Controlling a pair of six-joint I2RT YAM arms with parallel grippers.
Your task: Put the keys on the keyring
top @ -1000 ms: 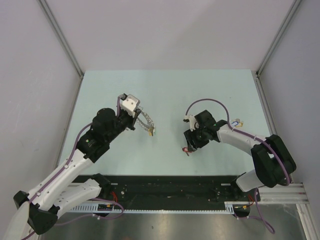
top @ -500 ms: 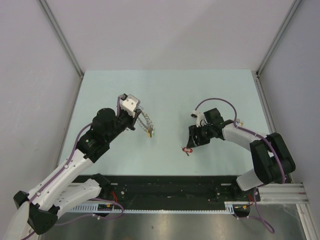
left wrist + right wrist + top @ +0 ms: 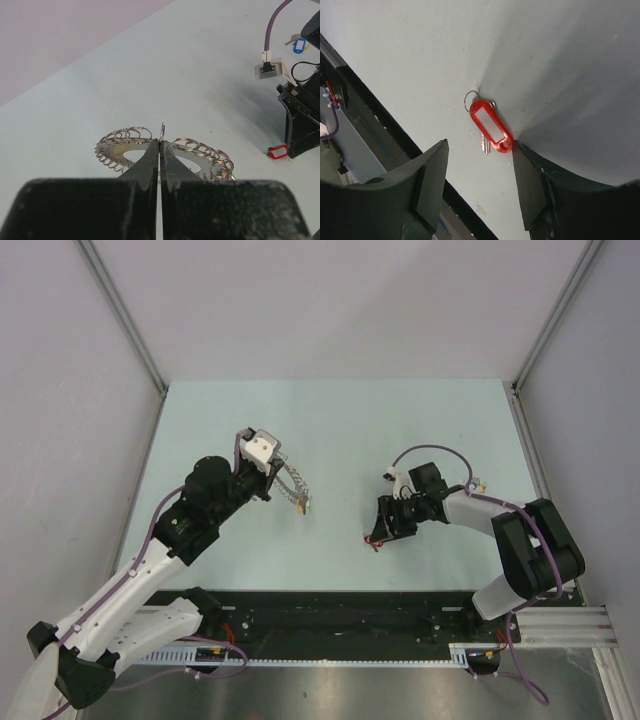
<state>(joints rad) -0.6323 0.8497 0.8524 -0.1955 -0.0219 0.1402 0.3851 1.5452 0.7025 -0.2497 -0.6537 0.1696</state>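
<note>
Under right gripper (image 3: 479, 190): red-tagged key (image 3: 491, 127), silver blade.

This is a robot lab test cell. A pale green table (image 3: 340, 420) is boxed in on its far, left and right sides by plain grey panels (image 3: 330, 310), which meet at aluminium posts (image 3: 122, 315) rising from the table's far corners. Along the table's near edge runs a black rail (image 3: 340, 615) with slotted cable duct (image 3: 180, 650). Two arms (image 3: 190, 515) are bolted there, trailing purple cables (image 3: 425, 443).
</note>
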